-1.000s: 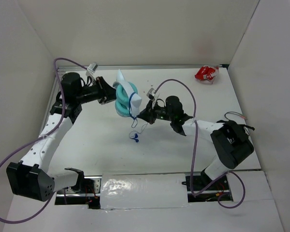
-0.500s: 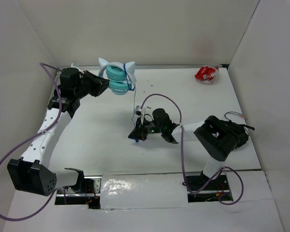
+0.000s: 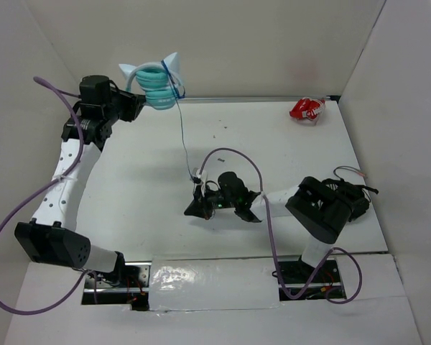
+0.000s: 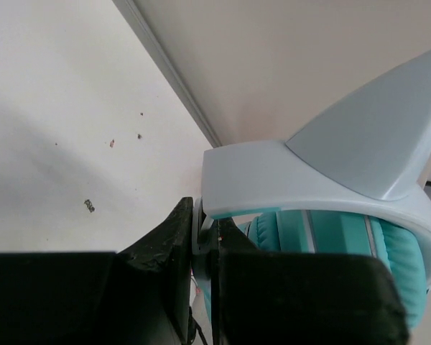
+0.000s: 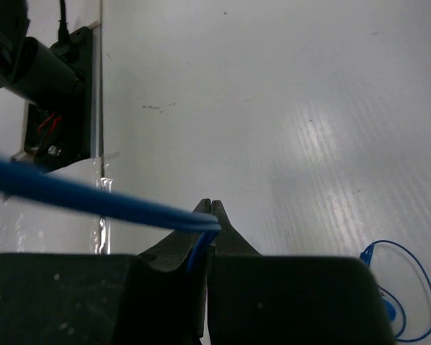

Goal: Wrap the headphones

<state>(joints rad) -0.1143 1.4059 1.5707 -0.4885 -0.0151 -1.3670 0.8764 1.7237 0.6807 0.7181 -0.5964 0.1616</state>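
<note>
The teal headphones point(image 3: 155, 77) with white headband and cat-ear tips are held up at the back left by my left gripper point(image 3: 136, 103), shut on the white headband point(image 4: 273, 180). The thin blue cable point(image 3: 182, 140) runs taut from them down to my right gripper point(image 3: 194, 208), low over the table's middle. The right gripper point(image 5: 212, 205) is shut on the blue cable point(image 5: 93, 198). More cable and the blue plug point(image 5: 395, 313) lie looped on the table at the lower right of the right wrist view.
A small red-and-white object point(image 3: 307, 109) lies at the back right corner. White walls close the table at left, back and right. The arm bases and their purple cables stand at the near edge.
My left gripper has carried the headphones up and back-left toward the wall. My right gripper has moved forward and left with the cable, which now stretches taut.
</note>
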